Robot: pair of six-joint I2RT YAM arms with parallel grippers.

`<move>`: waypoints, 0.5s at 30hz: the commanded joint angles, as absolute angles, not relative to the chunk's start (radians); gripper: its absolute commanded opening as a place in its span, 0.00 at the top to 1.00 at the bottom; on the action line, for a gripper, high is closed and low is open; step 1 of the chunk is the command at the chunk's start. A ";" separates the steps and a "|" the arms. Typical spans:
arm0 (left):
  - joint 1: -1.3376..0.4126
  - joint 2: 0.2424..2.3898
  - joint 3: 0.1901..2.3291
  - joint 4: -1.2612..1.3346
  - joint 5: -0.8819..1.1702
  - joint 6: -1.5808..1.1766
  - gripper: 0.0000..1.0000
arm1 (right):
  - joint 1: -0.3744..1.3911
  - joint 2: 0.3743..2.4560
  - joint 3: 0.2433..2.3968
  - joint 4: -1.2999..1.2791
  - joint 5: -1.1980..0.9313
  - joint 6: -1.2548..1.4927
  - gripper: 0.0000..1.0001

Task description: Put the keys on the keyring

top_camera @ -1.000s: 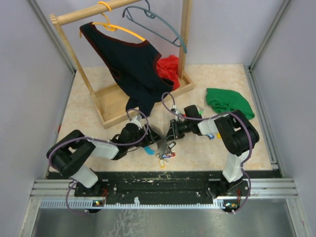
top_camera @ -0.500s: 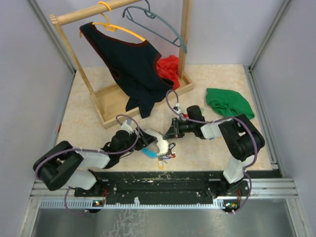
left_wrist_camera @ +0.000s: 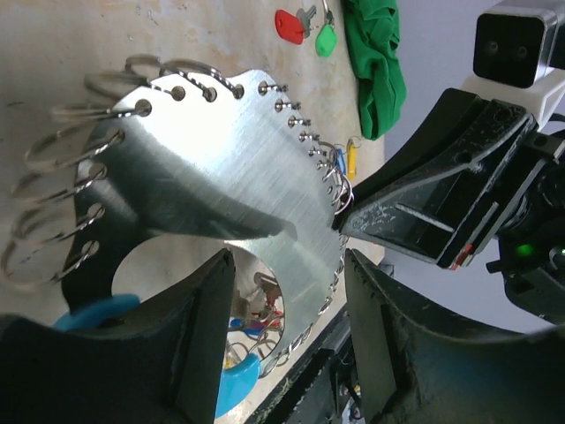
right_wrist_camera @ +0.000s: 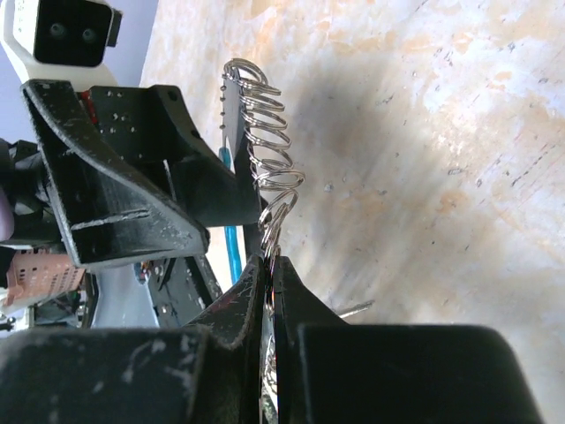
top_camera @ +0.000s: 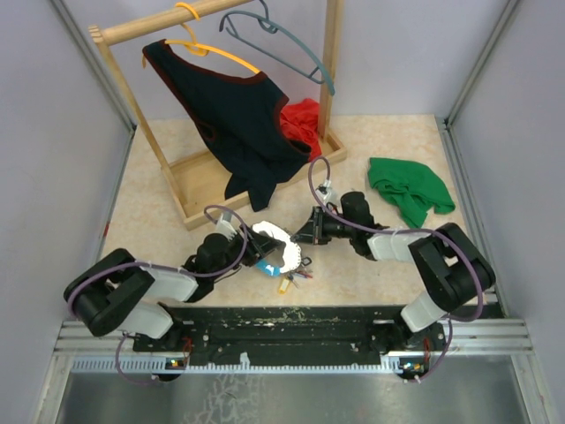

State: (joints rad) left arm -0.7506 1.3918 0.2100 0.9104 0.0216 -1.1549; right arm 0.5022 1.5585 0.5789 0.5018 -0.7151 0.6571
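Note:
The keyring [left_wrist_camera: 221, 168] is a shiny crescent metal plate edged with wire split rings, with a light-blue band [left_wrist_camera: 88, 311] at its lower end. It stands between the arms in the top view [top_camera: 281, 245]. My right gripper [right_wrist_camera: 269, 258] is shut on one split ring [right_wrist_camera: 275, 212] at the plate's edge. My left gripper [left_wrist_camera: 287, 261] is open, and the plate's thin lower arm lies between its fingers. Blue and yellow keys [left_wrist_camera: 346, 162] lie on the table. Loose red [left_wrist_camera: 290, 22] and green [left_wrist_camera: 325, 38] keys lie on the table. More keys [top_camera: 289, 279] lie below the plate.
At the back left stands a wooden clothes rack [top_camera: 190, 190], with a dark top [top_camera: 234, 110] on a yellow hanger and an empty grey hanger [top_camera: 282, 44]. A red cloth [top_camera: 300, 124] lies in its base. A green cloth [top_camera: 408, 187] lies at the right. Side walls stand close.
The right arm rose and its jaws closed on a split ring. The left arm rose a little, its jaws narrowing slightly. The plate now stands between both grippers.

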 commanded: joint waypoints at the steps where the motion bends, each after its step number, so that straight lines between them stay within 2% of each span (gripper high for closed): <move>1: -0.752 1.465 0.233 1.055 0.051 -1.206 0.42 | 0.534 1.480 0.559 0.643 -0.676 0.719 1.00; 9: -0.752 1.540 0.239 1.174 0.063 -1.212 0.48 | 0.572 1.447 0.521 0.691 -0.619 0.768 1.00; 15: -0.752 1.592 0.235 1.304 0.085 -1.206 0.61 | 0.587 1.443 0.504 0.731 -0.606 0.799 1.00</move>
State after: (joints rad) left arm -0.7502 1.5593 0.2188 1.1503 0.0616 -1.2129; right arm 0.5617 1.4948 0.5034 0.6071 -0.5922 0.7490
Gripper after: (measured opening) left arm 0.421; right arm 0.016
